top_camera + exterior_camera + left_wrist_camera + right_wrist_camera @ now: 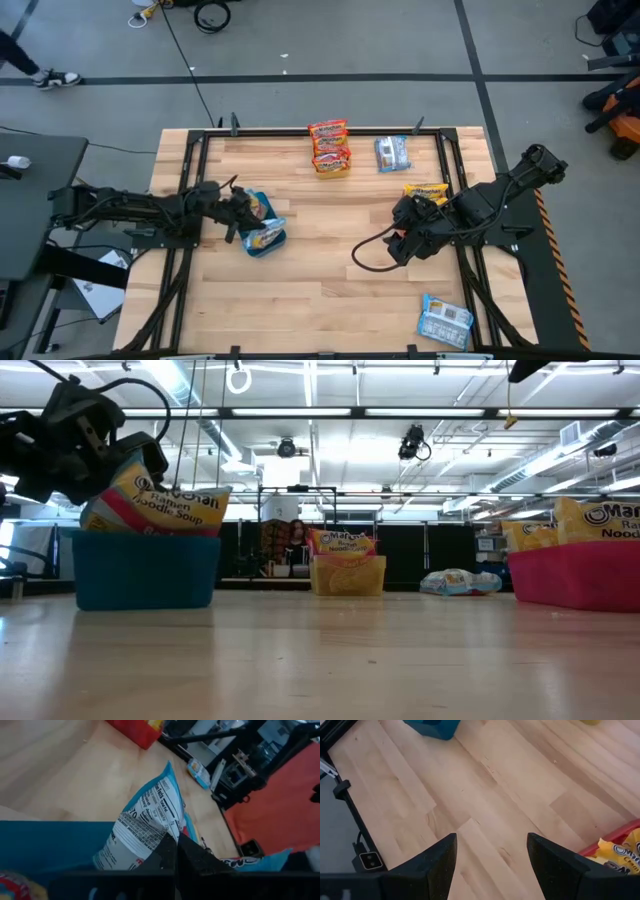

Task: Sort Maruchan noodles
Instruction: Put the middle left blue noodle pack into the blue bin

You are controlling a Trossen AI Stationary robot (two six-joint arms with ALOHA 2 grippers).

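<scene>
Crinkly, light blue packet [150,820] over the blue bin [262,240] near our worktop's left edge is pinched at its slippery edge seam by the left gripper [175,851], right gripper [491,851] gaping empty.

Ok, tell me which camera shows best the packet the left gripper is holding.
The left wrist view: the blue-and-white packet fills it, pinched in the shut left gripper above the blue bin. The high view shows it small. The low view clearly shows its printed front. The right wrist view shows only the bin's corner.
</scene>
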